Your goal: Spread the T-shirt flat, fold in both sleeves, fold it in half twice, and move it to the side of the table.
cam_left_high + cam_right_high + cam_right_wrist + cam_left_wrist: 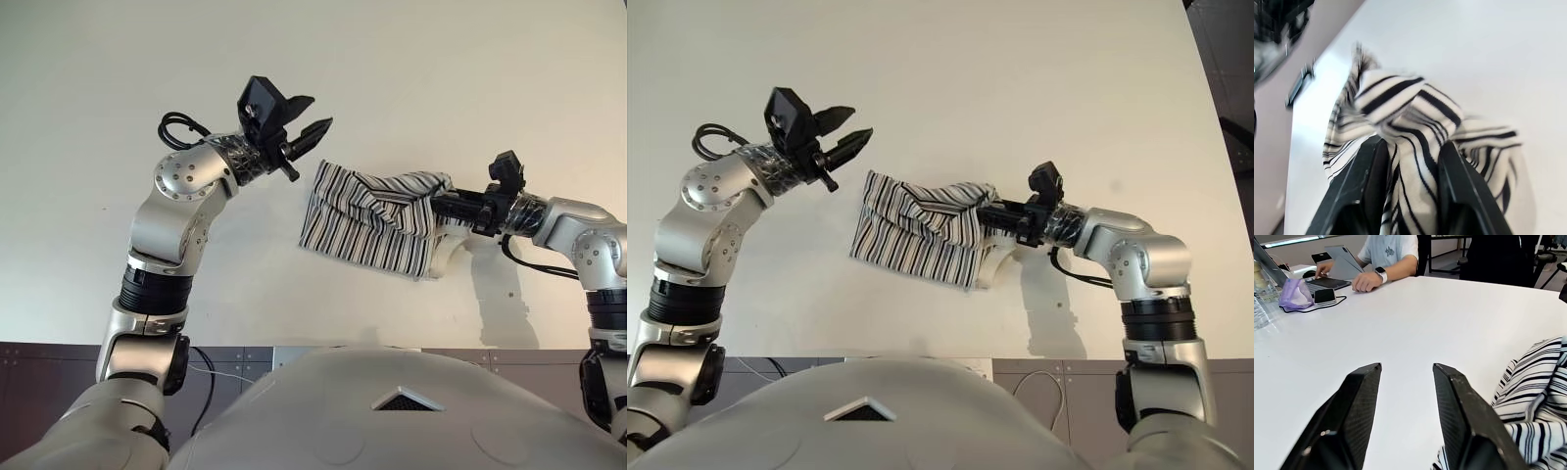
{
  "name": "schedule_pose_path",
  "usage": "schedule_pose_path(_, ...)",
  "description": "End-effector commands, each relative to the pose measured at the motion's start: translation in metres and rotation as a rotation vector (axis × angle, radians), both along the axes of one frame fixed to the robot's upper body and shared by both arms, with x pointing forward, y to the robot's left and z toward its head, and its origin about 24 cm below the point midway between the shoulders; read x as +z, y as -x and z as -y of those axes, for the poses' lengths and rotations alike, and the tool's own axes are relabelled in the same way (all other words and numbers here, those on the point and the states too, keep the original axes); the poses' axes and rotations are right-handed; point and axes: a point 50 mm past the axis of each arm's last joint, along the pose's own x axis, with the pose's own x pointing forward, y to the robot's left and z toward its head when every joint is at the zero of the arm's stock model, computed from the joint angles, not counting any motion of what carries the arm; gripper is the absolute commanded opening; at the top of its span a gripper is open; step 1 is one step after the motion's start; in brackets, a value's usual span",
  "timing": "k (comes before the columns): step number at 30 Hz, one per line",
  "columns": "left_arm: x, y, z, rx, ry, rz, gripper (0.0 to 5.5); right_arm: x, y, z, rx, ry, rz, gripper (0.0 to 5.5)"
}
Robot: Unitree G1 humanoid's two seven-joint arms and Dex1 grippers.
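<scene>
A black-and-white striped T-shirt (367, 220) lies folded into a small bundle near the middle of the white table (411, 69). My right gripper (991, 217) is shut on the bundle's right edge, the cloth bunched between its fingers (1364, 181) and lifted a little. My left gripper (315, 125) hangs open just left of and above the shirt's upper left corner, nothing between its fingers (1359, 406). In the left wrist view the striped T-shirt (1533, 401) sits beside that gripper.
At the table's far end a person works at a laptop (1327, 281), with a phone (1325, 295) and a purple cloth (1294, 293) close by. Wide bare tabletop surrounds the shirt. The table's near edge (294, 348) runs just in front of my torso.
</scene>
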Motion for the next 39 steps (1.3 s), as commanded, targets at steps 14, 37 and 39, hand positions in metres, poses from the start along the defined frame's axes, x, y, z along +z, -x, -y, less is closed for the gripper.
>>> schedule_pose_path(14,-0.047,0.098,-0.003,-0.54,-0.567,0.18,1.91,0.078,0.011,-0.024,0.024,0.048,0.423,1.33)
schedule_pose_path(37,-0.096,0.118,-0.021,-0.732,-0.75,0.145,1.95,-0.047,-0.014,-0.023,0.351,0.539,0.444,2.83)
schedule_pose_path(39,-0.091,0.115,-0.021,-0.719,-0.736,0.162,1.95,-0.073,-0.008,0.043,0.241,0.814,0.309,2.83)
